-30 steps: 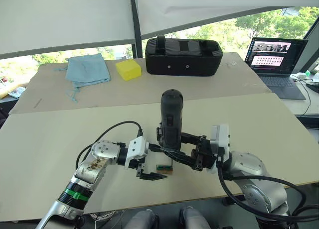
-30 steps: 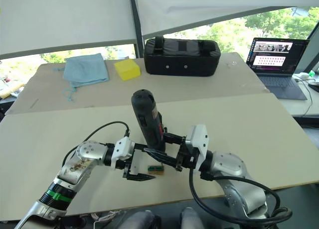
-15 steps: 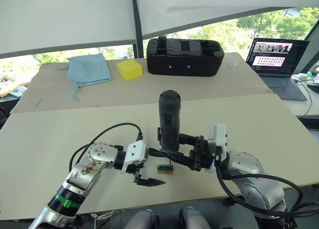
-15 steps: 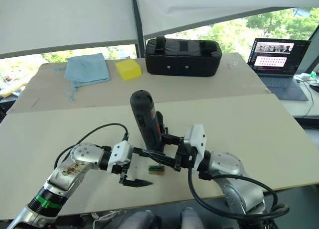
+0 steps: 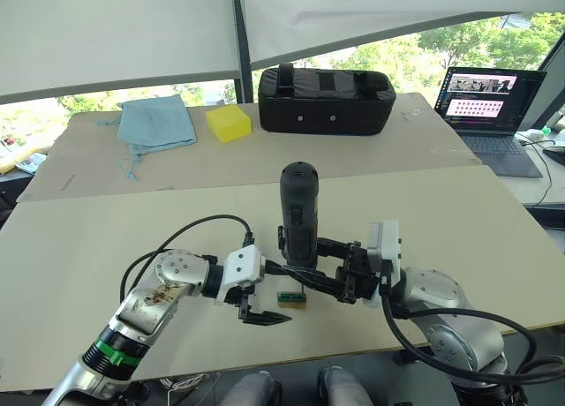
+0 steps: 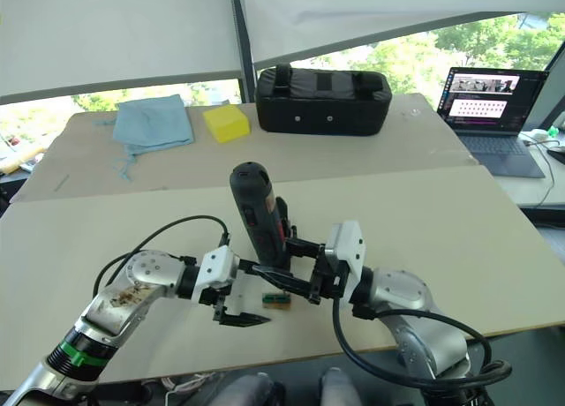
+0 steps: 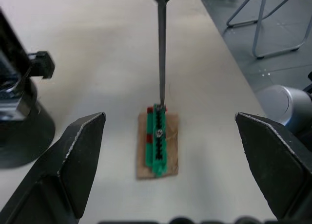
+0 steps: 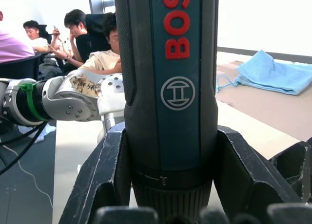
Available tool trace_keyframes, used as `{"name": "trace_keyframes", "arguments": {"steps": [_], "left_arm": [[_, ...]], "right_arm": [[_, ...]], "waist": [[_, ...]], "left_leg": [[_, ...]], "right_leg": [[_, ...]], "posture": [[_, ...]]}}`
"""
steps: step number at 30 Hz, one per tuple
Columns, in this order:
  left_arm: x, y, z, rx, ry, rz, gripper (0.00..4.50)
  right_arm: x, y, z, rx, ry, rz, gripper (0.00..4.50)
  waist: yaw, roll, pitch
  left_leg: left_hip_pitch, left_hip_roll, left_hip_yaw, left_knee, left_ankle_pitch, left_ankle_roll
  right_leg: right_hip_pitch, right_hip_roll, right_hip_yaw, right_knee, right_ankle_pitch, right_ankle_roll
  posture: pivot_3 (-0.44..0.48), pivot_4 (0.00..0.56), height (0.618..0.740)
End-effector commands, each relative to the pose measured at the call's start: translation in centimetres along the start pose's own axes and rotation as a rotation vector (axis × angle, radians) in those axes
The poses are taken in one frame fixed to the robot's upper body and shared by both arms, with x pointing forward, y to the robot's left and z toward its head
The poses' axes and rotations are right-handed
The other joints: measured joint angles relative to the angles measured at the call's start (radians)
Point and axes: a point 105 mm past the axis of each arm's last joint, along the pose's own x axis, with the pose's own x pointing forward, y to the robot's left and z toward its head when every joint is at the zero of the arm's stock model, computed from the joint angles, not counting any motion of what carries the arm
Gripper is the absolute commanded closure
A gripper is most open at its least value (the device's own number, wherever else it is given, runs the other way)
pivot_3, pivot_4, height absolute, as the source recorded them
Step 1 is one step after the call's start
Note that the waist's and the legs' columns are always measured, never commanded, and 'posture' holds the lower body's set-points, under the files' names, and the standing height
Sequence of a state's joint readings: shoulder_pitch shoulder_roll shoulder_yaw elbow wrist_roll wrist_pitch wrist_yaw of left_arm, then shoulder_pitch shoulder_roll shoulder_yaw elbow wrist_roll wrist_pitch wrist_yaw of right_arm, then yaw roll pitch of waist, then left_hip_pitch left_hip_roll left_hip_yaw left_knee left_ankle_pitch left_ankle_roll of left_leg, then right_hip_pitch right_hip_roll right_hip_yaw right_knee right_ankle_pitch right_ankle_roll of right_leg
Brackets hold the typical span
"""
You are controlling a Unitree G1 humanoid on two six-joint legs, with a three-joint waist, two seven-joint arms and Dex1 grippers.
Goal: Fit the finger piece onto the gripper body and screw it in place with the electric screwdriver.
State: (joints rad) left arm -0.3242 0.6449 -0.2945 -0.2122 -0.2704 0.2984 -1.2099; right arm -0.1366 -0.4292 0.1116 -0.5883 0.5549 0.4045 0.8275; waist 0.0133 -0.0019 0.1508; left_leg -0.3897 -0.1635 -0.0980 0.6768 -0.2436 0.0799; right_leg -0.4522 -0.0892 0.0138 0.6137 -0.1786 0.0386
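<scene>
- While the right end effector [image 5: 346,281] is clamped around the lower barrel of the electric screwdriver [image 5: 299,214], the tool stands nearly upright over the near part of the desk [image 5: 459,221].
- In the left wrist view, the thin metal bit [image 7: 161,44] comes down onto the far end of a small green-and-brown block [image 7: 158,145], and its tip appears to touch the green strip.
- That block [image 5: 291,299] lies flat on the desk, between the two end effectors.
- The left end effector [image 5: 262,317] hovers low just beside the block, its fingers [image 7: 73,160] spread wide apart and holding nothing.
- In the right wrist view, the two black fingers [image 8: 105,180] press on either side of the screwdriver's barrel, which carries red lettering.
- At the far edge sit a large black case [image 5: 324,99], a yellow block [image 5: 227,122] and a blue cloth [image 5: 157,122], well apart from the work.
- A laptop [image 5: 487,106] stands open on the far right.
- Seated people [image 8: 92,41] are visible in the right wrist view's background.
</scene>
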Motion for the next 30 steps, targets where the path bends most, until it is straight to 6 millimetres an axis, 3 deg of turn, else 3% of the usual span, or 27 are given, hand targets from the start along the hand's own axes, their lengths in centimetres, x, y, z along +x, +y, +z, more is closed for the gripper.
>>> {"name": "trace_keyframes", "arguments": {"steps": [1, 16, 30], "left_arm": [[-0.9, 0.8, 0.5, 0.039, -0.004, 0.017, 0.00], [-1.0, -0.8, -3.8, 0.033, 0.013, 0.006, 0.00], [-0.7, -0.9, -5.8, 0.031, -0.006, 0.018, 0.00]], "right_arm": [[0.1, 0.4, 2.0, -0.069, -0.069, 0.029, 2.58], [0.4, 0.1, 2.0, -0.068, -0.071, 0.029, 2.58], [0.3, 0.2, 1.6, -0.062, -0.055, 0.032, 2.58]], "waist": [[0.001, 0.000, 0.000], [0.001, 0.000, 0.000], [0.001, 0.000, 0.000]], "left_leg": [[0.000, 0.000, 0.000, 0.000, 0.000, 0.000], [0.000, 0.000, 0.000, 0.000, 0.000, 0.000], [0.000, 0.000, 0.000, 0.000, 0.000, 0.000]], "right_leg": [[0.000, 0.000, 0.000, 0.000, 0.000, 0.000], [0.000, -0.001, 0.000, 0.000, 0.000, 0.000], [0.001, -0.001, 0.000, 0.000, 0.000, 0.000]], "posture": [[0.000, 0.150, 0.740], [0.000, 0.150, 0.740], [0.000, 0.150, 0.740]]}}
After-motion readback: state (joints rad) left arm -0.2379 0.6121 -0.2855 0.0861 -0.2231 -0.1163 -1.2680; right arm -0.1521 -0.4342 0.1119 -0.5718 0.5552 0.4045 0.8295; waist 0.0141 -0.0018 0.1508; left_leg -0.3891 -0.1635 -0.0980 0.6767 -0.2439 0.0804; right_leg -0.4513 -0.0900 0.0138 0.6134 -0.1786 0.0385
